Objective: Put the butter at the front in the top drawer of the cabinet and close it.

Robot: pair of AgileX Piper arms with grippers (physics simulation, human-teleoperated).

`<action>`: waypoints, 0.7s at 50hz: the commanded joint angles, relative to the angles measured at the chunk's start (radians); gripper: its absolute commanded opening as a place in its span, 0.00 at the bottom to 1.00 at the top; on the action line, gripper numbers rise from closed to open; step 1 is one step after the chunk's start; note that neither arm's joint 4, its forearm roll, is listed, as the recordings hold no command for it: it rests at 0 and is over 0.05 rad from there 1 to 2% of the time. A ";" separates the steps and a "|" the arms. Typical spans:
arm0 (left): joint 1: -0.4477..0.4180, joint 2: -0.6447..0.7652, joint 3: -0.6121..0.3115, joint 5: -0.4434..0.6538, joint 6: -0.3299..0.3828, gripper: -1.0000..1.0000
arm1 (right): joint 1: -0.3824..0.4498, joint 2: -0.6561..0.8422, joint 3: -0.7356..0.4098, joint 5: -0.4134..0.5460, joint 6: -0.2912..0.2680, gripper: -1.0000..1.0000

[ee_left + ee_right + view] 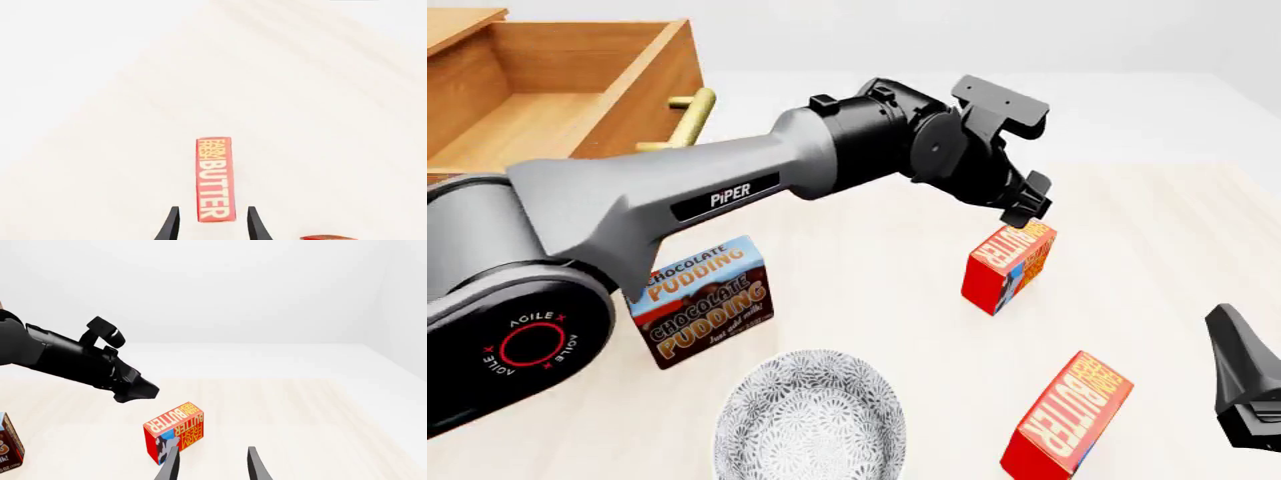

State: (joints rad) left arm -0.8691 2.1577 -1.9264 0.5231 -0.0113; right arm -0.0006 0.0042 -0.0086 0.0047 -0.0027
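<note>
Two butter cartons stand on the table. The butter at the front (pixel 1068 415) leans near the table's front edge, and a corner of it shows in the left wrist view (pixel 323 237). The other butter (pixel 1009 262) (pixel 215 179) (pixel 175 432) stands farther back. My left gripper (pixel 1028 207) (pixel 213 225) hangs open just above this farther carton, its fingers to either side of the narrow top face. My right gripper (pixel 212 466) (pixel 1238 375) is open and holds nothing, low at the right. The top drawer (pixel 627 85) of the cabinet (pixel 454 30) is pulled open at the far left.
A Chocolate Pudding box (pixel 703 300) stands beside the left arm's base. A patterned grey bowl (pixel 811 420) sits at the front centre. The drawer's brass handle (pixel 690 112) juts toward the left arm's forearm.
</note>
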 commanded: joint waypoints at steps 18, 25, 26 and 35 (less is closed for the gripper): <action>-0.007 0.092 0.015 -0.085 -0.060 1.00 | 0.000 0.000 0.001 -0.001 0.001 1.00; -0.001 0.105 0.021 -0.099 -0.070 1.00 | 0.000 0.000 0.001 -0.001 0.001 1.00; -0.001 0.103 0.027 -0.103 -0.072 1.00 | 0.000 0.000 0.001 -0.001 0.001 1.00; -0.006 0.122 0.038 -0.124 -0.086 1.00 | 0.000 0.000 0.001 -0.001 0.001 1.00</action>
State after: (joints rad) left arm -0.8731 2.2593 -1.8983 0.4209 -0.0825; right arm -0.0006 0.0042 -0.0086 0.0047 -0.0027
